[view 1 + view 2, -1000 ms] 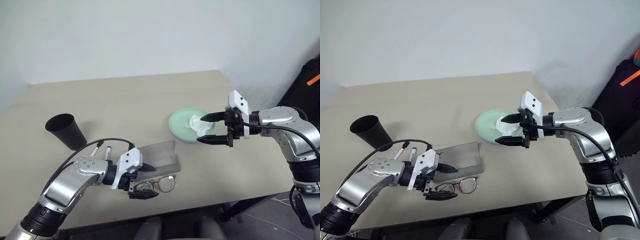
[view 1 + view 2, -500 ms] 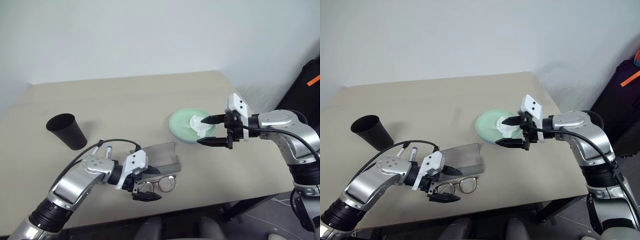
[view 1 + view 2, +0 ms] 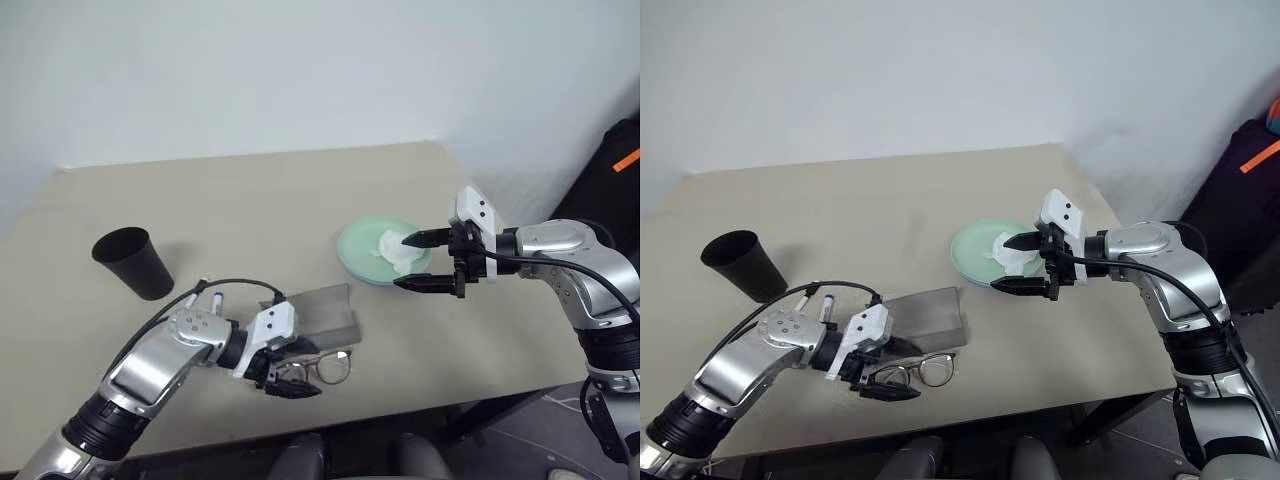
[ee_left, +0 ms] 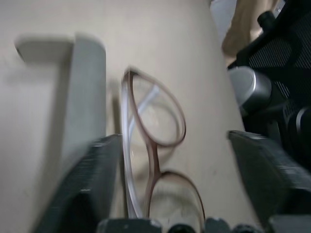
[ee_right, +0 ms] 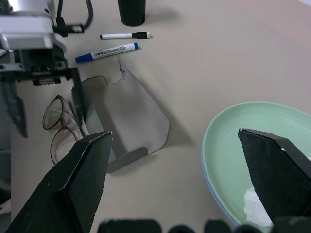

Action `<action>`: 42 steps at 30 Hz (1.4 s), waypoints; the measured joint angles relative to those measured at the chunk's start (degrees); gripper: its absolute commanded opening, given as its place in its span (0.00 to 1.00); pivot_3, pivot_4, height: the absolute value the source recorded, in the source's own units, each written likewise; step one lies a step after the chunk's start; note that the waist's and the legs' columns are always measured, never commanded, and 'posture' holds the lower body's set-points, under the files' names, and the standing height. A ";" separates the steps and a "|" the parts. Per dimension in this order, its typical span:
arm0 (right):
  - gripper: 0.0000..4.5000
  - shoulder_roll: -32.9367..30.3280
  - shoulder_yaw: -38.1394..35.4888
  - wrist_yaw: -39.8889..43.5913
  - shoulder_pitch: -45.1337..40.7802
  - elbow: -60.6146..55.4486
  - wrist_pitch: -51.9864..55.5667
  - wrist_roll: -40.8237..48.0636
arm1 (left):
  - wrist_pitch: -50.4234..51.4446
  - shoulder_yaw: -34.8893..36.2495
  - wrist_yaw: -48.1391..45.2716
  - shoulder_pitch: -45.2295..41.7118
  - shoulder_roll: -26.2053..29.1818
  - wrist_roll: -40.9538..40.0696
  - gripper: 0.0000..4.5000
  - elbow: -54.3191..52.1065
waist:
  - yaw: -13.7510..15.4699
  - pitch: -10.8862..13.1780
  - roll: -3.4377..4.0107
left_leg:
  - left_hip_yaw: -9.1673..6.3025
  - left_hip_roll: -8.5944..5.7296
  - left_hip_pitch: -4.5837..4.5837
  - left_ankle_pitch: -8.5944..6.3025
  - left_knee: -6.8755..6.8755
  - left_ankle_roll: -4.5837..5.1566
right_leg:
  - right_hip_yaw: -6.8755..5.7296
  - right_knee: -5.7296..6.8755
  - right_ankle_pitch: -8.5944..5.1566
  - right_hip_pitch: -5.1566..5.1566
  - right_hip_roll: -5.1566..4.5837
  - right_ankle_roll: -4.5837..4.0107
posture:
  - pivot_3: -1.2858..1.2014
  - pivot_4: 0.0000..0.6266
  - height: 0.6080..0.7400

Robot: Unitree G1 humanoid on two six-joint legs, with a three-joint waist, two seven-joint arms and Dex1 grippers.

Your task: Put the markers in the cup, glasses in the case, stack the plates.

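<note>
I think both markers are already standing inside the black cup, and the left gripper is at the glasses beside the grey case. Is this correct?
Not quite. The markers are not in the black cup; the right wrist view shows both lying flat on the table near it. The rest holds: the left gripper is at the glasses beside the grey case.

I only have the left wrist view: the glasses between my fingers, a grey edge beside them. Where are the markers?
Observer: Both markers lie on the table, between the case and the cup, not in it.
Operator: Is the case open?
Observer: Yes, it lies open; the glasses are on the table just outside it.
Operator: And the plates?
Observer: The plates are stacked, green on top, with a crumpled tissue lying on it.
</note>
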 measured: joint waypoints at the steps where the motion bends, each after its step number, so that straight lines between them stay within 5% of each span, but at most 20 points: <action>1: 1.00 0.00 0.00 0.00 0.00 0.00 -0.01 0.00 | 0.15 -0.12 -0.01 0.00 0.11 0.46 0.47 0.30 | 0.00 0.00 0.00 | 0.00 0.00 -0.01 0.00 0.00 0.00 | 0.00 0.00 0.00 -0.01 0.00 0.00 | 0.52 0.00 0.68; 6: 1.00 0.00 0.00 -0.02 0.01 -0.01 -0.03 0.01 | -0.80 -0.06 -0.41 -0.01 0.66 1.11 0.08 0.51 | 0.02 0.00 0.00 | -0.01 0.02 0.00 0.00 0.01 0.01 | 0.00 -0.01 0.00 0.02 -0.02 0.00 | 0.52 0.00 0.68; 22: 1.00 0.04 0.50 -0.50 0.01 -0.01 -0.47 -0.05 | 0.22 1.46 -1.01 -0.55 -1.26 -1.61 0.08 1.08 | 0.41 -0.04 0.05 | -0.06 0.03 0.00 0.00 0.09 0.03 | -0.01 0.00 0.02 0.06 -0.03 0.04 | 0.52 0.00 0.68; 30: 1.00 0.29 1.11 -0.49 -0.01 0.03 -1.05 -0.10 | 5.72 10.24 -0.36 -10.88 -5.15 -9.42 0.08 7.08 | 0.08 -0.04 -0.01 | -0.05 -0.03 -0.02 0.00 0.12 0.03 | -0.03 0.01 0.04 0.04 0.00 0.08 | 0.52 0.00 0.68; 40: 1.00 0.51 1.74 -0.51 -0.18 0.18 -1.79 -0.16 | 3.32 9.25 -3.67 -13.61 -4.07 -7.55 0.08 13.02 | -0.02 -0.04 -0.02 | -0.02 -0.02 -0.03 -0.01 0.11 0.03 | 0.00 0.01 0.05 0.02 0.02 0.08 | 0.52 0.00 0.68; 42: 1.00 0.55 1.75 -0.59 -0.17 0.19 -1.82 -0.18 | 3.46 8.49 -4.73 -11.41 -3.15 -7.33 0.16 11.67 | -0.03 -0.04 -0.02 | -0.01 -0.02 -0.03 -0.01 0.11 0.03 | 0.02 0.01 0.05 0.01 0.01 0.07 | 0.52 0.00 0.68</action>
